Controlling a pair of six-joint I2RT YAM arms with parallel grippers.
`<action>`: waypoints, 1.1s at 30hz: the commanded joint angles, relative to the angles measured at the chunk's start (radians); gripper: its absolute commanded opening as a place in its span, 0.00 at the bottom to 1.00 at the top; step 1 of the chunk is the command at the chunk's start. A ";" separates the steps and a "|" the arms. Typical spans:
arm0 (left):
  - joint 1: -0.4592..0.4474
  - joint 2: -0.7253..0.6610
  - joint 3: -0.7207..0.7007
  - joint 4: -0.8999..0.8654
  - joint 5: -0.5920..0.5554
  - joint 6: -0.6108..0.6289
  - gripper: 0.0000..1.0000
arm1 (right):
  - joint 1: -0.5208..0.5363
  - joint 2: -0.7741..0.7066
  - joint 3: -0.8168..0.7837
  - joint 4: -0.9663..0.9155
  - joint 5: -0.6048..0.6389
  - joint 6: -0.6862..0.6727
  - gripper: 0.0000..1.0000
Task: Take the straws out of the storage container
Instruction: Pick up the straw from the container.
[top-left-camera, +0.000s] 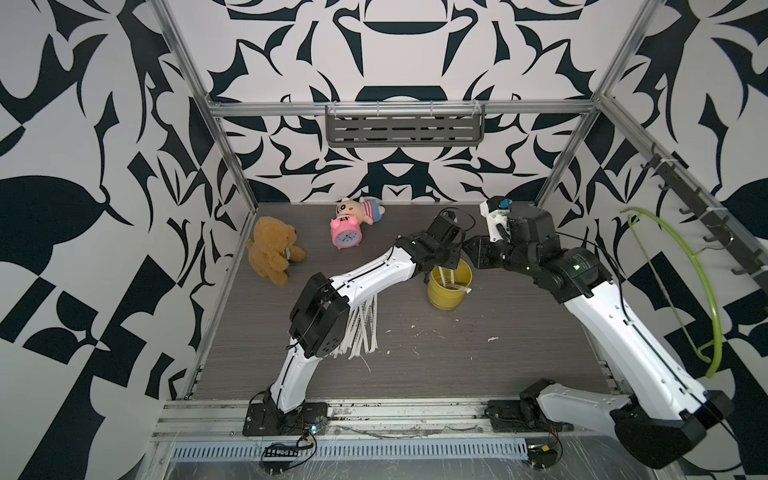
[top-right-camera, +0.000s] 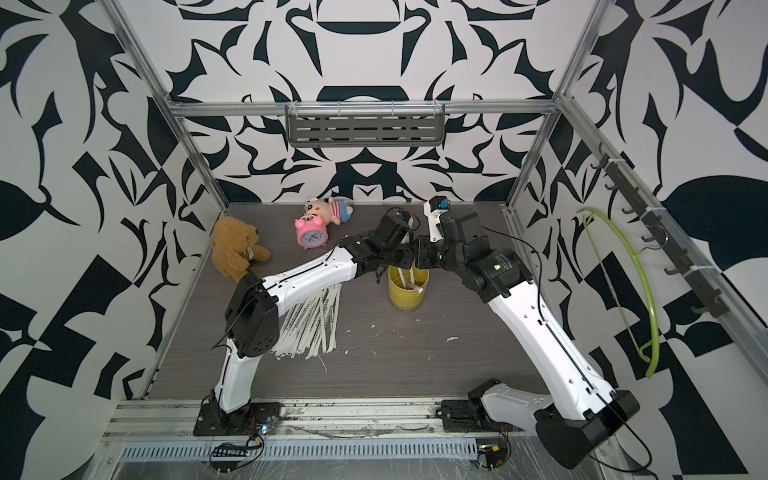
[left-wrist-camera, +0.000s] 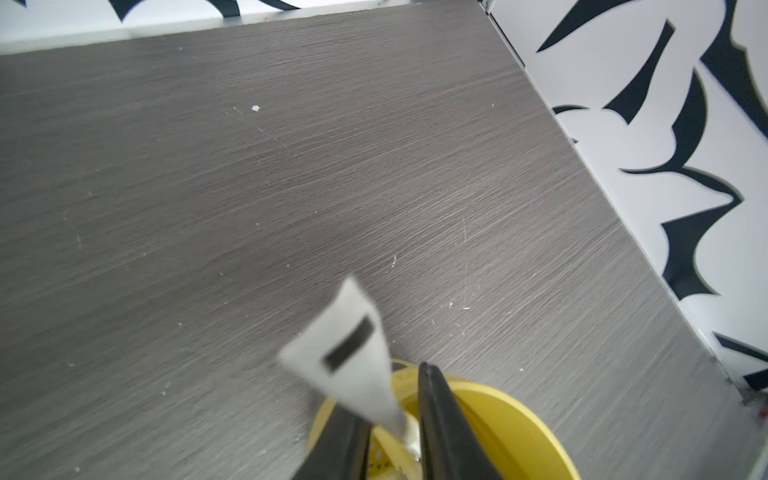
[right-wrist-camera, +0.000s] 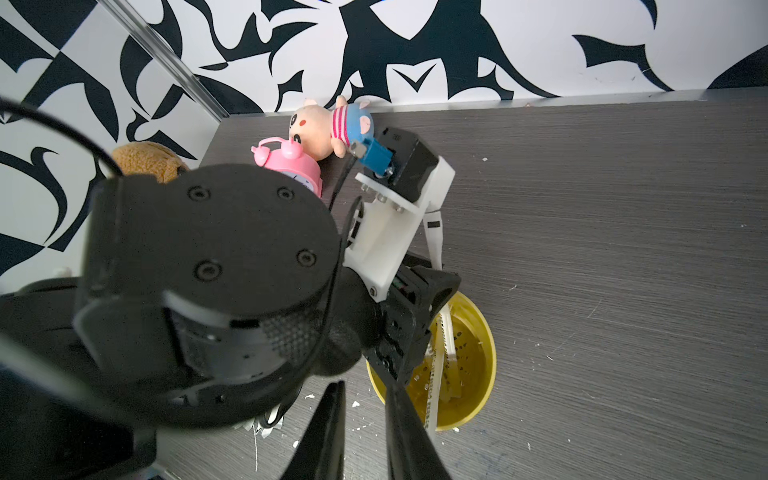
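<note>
Cup (top-left-camera: 444, 297) stands upright on table (top-left-camera: 457, 374), right of centre, in both top views (top-right-camera: 403, 299). Straws (top-left-camera: 365, 326) are mostly out, in a fanned pile flat on table left of cup (top-right-camera: 309, 322), partly under left arm's elbow. A few straws (top-left-camera: 445, 276) are in cup, leaning on the rim. Left gripper (top-left-camera: 432, 270) is at cup's left rim. Right gripper (top-left-camera: 465, 252) is well above its back-right rim. Jaws of both are hidden here. White scraps (top-left-camera: 492, 339) are scattered in front of cup. Bear (top-left-camera: 274, 253), clock (top-left-camera: 347, 237) and pig (top-left-camera: 363, 210) are back left, well apart from cup.

Left wrist: left gripper (left-wrist-camera: 386, 399) is over cup (left-wrist-camera: 511, 419) mouth, jaws narrow. One straw (left-wrist-camera: 349, 345), blurred, rises between them. It sits against one finger (left-wrist-camera: 442, 432), with a gap to the other. Can't tell if it is pinched.

Right wrist: right gripper (right-wrist-camera: 363, 384) has its jaws slightly parted, tips in the air well above cup. Mostly grey table top shows between them. The rim is not clamped. Left gripper sits over cup mouth with one straw (right-wrist-camera: 434, 241) sticking up out of it. More straws (right-wrist-camera: 446, 345) are below, inside cup. Clock (right-wrist-camera: 291, 166), pig (right-wrist-camera: 328, 129) and bear (right-wrist-camera: 145, 160) are behind.
</note>
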 joint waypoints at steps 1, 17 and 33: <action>0.003 0.029 0.024 -0.023 0.005 0.009 0.23 | -0.007 -0.037 -0.003 0.026 0.001 -0.016 0.22; -0.038 -0.085 -0.019 0.063 0.011 0.111 0.11 | -0.007 -0.040 0.005 0.030 0.001 -0.016 0.21; -0.067 -0.206 -0.011 0.089 0.060 0.186 0.04 | -0.007 -0.103 -0.012 0.050 0.009 -0.018 0.21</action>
